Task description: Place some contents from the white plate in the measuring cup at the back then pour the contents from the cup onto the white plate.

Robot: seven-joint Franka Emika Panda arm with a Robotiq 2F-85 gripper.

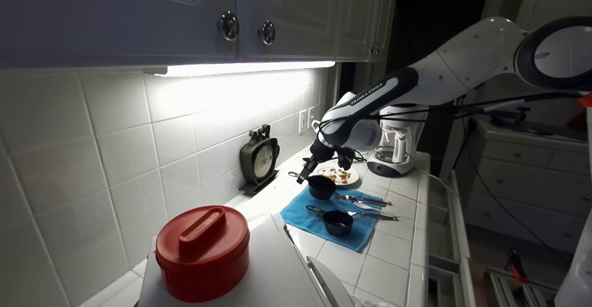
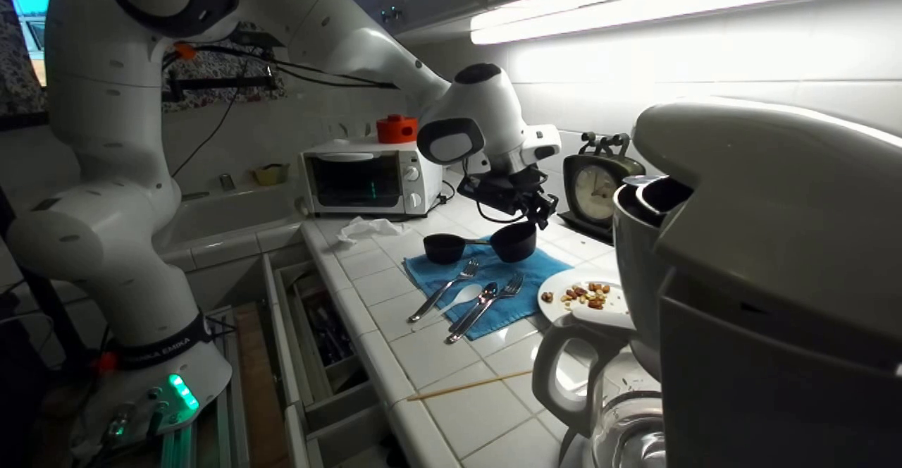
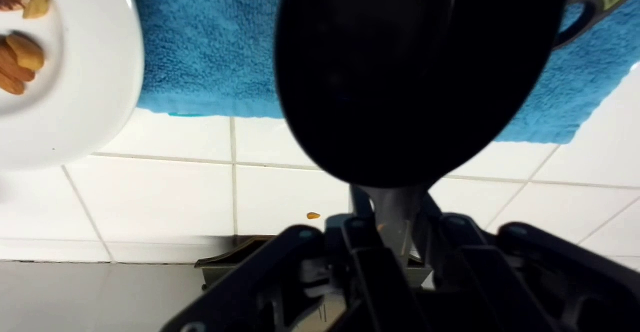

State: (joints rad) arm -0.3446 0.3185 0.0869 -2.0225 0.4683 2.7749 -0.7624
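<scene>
Pouring seems in hand; next calls, I'd say, for letting go of the cup on the blue towel beside the round white plate (image 3: 107,72) of brown nuts (image 3: 25,52), though I see none inside the round black measuring cup (image 2: 513,244). The black 2-fingered gripper (image 3: 395,207) is closed on the cup's handle, bowl just beyond, toward the front edge of the white-tiled counter (image 1: 391,258).

Plate (image 3: 107,92): smooth, glossy. Nuts (image 3: 25,52): matt, one rough and craggy. Cups (image 2: 514,244): smooth, dull finish. Towel (image 3: 210,47): cloth, rough pile. Table (image 3: 165,192): tile, smooth, shiny. Cutlery (image 2: 440,293): polished metal, except the white spoon (image 2: 465,296), smooth, plastic by its look. Stick (image 2: 471,385): wood in appearance, matt. Carafe (image 2: 627,401): clear glass, glossy. Coffee maker (image 2: 782,200): smooth plastic, low sheen. Tub (image 1: 203,263): smooth plastic. Knobs (image 1: 228,26): mirror-bright metal
</scene>
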